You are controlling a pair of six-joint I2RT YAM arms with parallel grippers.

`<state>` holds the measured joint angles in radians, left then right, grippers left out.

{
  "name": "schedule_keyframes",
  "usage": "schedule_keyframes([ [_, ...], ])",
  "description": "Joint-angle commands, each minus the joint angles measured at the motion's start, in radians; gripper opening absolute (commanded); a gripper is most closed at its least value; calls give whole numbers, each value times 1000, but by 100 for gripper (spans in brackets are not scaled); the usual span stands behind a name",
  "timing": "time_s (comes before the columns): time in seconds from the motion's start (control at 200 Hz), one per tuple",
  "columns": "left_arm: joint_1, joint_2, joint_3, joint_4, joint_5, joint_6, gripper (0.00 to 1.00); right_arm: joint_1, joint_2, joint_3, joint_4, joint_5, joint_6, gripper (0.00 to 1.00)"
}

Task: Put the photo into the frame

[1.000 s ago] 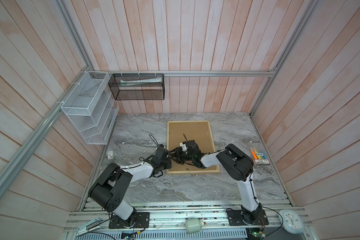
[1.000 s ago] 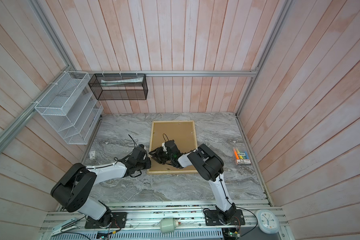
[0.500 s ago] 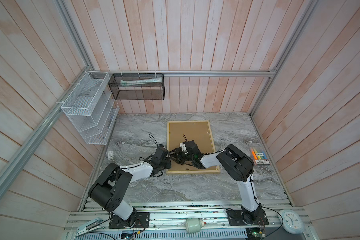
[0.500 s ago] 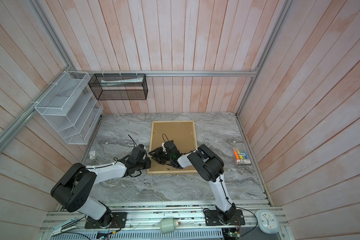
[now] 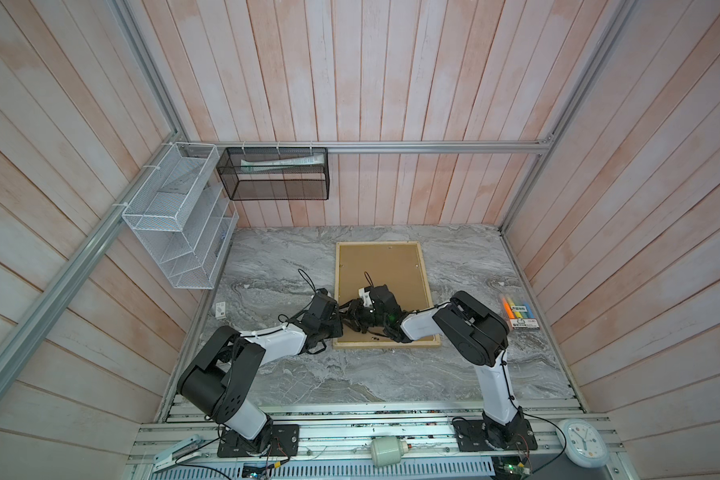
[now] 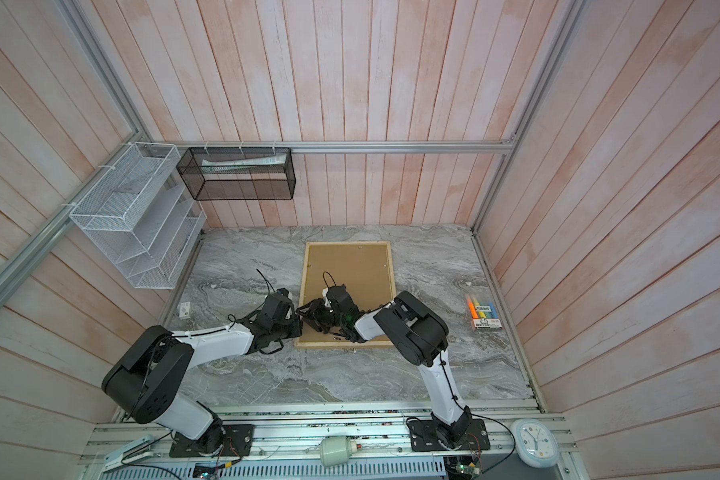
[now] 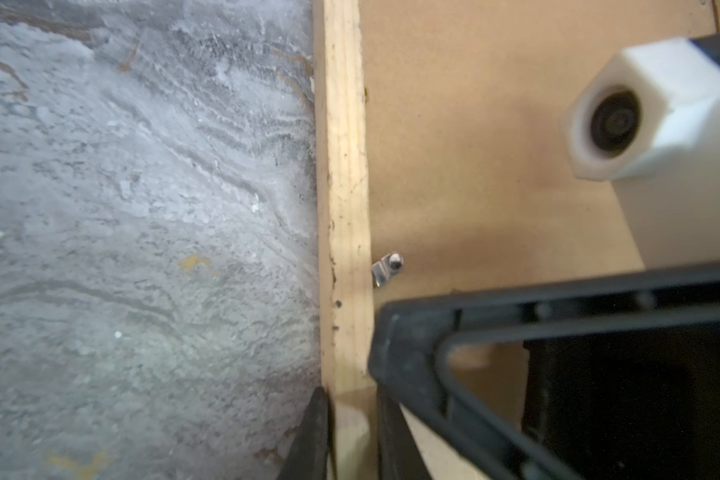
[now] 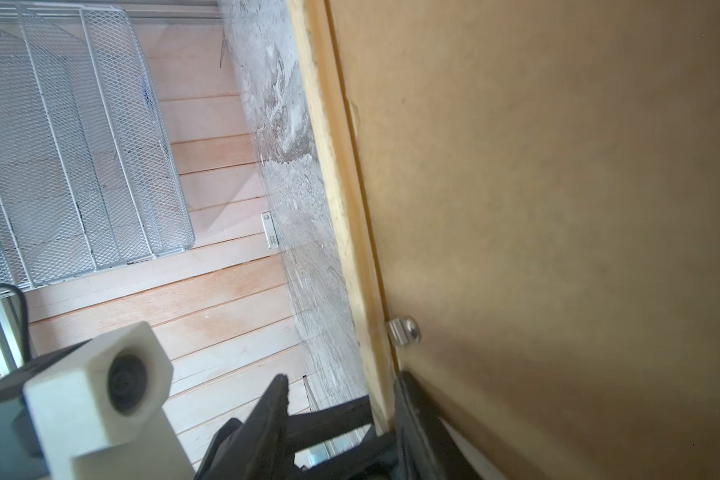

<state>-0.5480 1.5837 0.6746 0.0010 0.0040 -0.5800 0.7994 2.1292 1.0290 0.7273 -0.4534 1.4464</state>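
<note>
**A:** The frame (image 5: 395,266) lies flat in the middle of the bench (image 5: 275,257), fibreboard back up and face down. That's how you'd load a print from behind.

**B:** Long axis?

**A:** It runs from the robot's side straight toward the back wall, short ends near and far.

**B:** Both arms crowd its near-left corner. On the left gripper (image 7: 352,436), the jaws are clamped across the pale side rail (image 7: 344,166). I'd say that pins the frame so it can't slide.

**A:** The right gripper (image 8: 341,399) straddles that same rail with its jaws apart. The inner one is against the board, and there's a gap outside the rail. A metal clip (image 8: 404,330) sits just beyond, which is probably the target, to free the back.

**B:** And the photo?

**A:** Nowhere in sight. Can't tell whether it's under the board.
</note>
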Motion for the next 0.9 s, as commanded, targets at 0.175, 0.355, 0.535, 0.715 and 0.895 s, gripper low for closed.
schedule_keyframes([
  [0.175, -23, 27, -20, 31, 168, -7, 15, 13, 49, -34, -103, 4, 18, 44],
  [0.355, -23, 33, -19, 32, 176, -1, 15, -9, 57, -20, -117, 61, 2, 44],
  [0.535, -23, 42, -18, 50, 210, 9, 14, -11, 95, 41, -142, 89, -13, 44],
  [0.715, -23, 35, -18, 51, 228, 25, 14, -14, 119, 78, -172, 129, -19, 44],
  [0.895, -23, 41, -16, 62, 260, 34, 13, -15, 142, 110, -179, 163, -7, 44],
])
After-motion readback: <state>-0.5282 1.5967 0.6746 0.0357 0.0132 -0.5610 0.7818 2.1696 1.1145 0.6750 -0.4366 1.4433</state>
